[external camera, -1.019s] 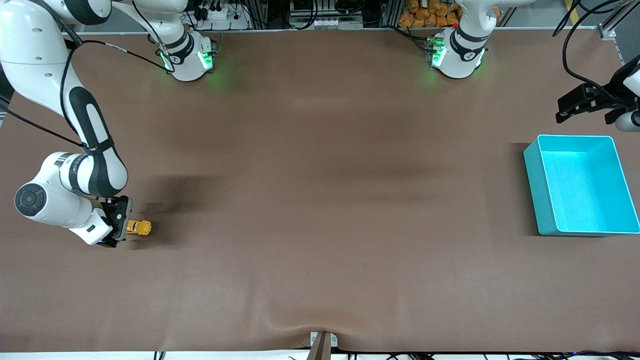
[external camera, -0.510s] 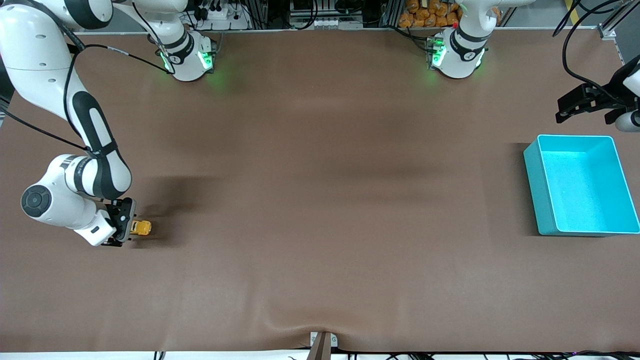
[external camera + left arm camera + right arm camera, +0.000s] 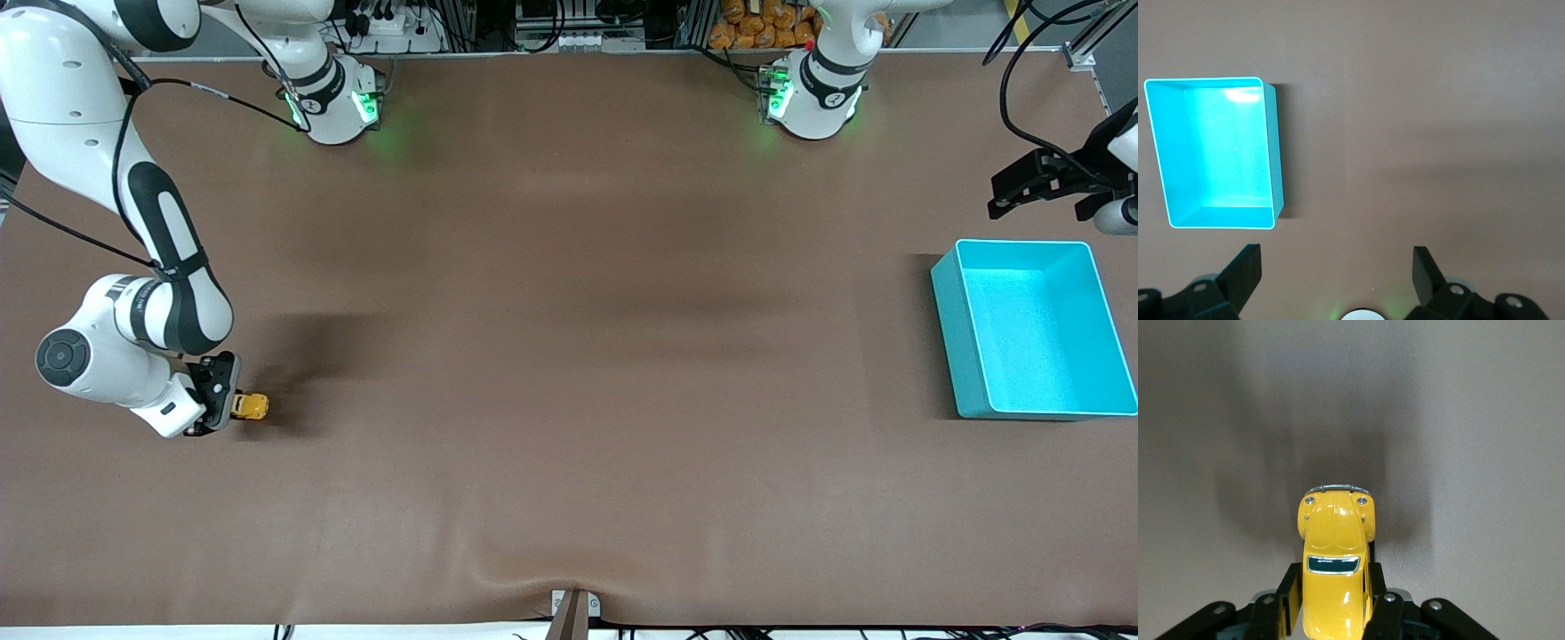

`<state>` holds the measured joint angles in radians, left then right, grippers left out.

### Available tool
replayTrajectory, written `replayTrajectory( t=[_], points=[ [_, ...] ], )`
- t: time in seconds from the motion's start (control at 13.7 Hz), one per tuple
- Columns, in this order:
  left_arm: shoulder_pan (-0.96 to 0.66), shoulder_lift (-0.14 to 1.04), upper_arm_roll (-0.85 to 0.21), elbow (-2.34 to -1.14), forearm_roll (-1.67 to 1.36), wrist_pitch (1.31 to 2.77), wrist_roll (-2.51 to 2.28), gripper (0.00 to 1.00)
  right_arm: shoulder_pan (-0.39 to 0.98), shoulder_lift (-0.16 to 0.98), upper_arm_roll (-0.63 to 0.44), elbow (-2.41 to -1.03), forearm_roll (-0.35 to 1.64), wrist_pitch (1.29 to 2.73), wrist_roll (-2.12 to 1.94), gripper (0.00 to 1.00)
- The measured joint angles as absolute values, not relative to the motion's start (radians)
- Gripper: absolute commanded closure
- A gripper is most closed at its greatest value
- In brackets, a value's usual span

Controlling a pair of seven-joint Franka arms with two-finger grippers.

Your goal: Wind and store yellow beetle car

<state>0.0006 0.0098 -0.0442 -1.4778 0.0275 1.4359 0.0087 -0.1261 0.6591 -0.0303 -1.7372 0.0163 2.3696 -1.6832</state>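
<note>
Yellow beetle car (image 3: 250, 406) sits low at the frame's left on the counter (image 3: 569, 400), pinched by my right hand (image 3: 224, 405). Grasp looks done; next I'd drag it backward, wheels down, to wind it. Left hand (image 3: 1040, 182) waits spread above the turquoise bin (image 3: 949, 311).

The right arm reaches from its base down along its end of the table, elbow bent and wrist tipped low over the tabletop. The right gripper (image 3: 233, 406) sits at table level, its black fingers (image 3: 1290, 592) closed against the sides of the car (image 3: 252, 406). The left arm waits, raised near its own end of the table. The left gripper (image 3: 1040, 182) hangs in the air with its jaws spread wide, its fingertips (image 3: 1245, 268) well apart and holding nothing.
</note>
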Motion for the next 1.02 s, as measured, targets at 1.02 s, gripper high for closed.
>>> replayTrajectory(
  t=[1.02],
  points=[
    [-0.001,0.01,-0.045,-1.481,0.027,1.436,0.009,0.0,-0.253,0.668,-0.033,-1.725,0.017,2.376,-1.769,1.0]
  ],
)
